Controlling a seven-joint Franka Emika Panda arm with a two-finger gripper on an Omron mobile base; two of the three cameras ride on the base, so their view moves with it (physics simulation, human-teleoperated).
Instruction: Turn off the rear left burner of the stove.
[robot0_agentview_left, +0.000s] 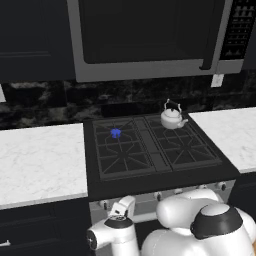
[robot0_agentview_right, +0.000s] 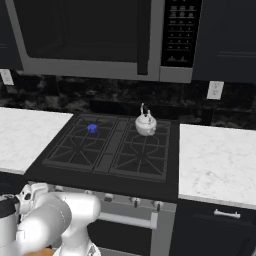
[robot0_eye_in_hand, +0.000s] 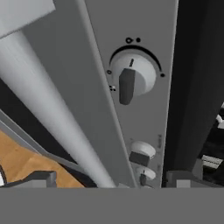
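A small blue flame burns at the centre of the rear left burner (robot0_agentview_left: 116, 133) (robot0_agentview_right: 92, 128) on the black stove (robot0_agentview_left: 95, 186) (robot0_agentview_right: 100, 183). My gripper (robot0_eye_in_hand: 113, 180) is down at the stove's front panel, at its left end (robot0_agentview_left: 122, 207). It is open, its two dark fingertips (robot0_eye_in_hand: 43, 177) standing wide apart with nothing between them. Straight ahead of it, a short way off, is a silver knob (robot0_eye_in_hand: 131, 78) with a dark pointer bar. Two more knobs (robot0_eye_in_hand: 142, 154) sit further along the panel.
A steel kettle (robot0_agentview_left: 172, 118) (robot0_agentview_right: 145, 124) stands on the rear right burner. The steel oven handle (robot0_eye_in_hand: 39, 96) (robot0_agentview_right: 127, 220) runs just below the knob row. A microwave (robot0_agentview_left: 145, 40) (robot0_agentview_right: 85, 35) hangs above. White marble counters (robot0_agentview_left: 40, 160) (robot0_agentview_right: 215, 160) flank the stove.
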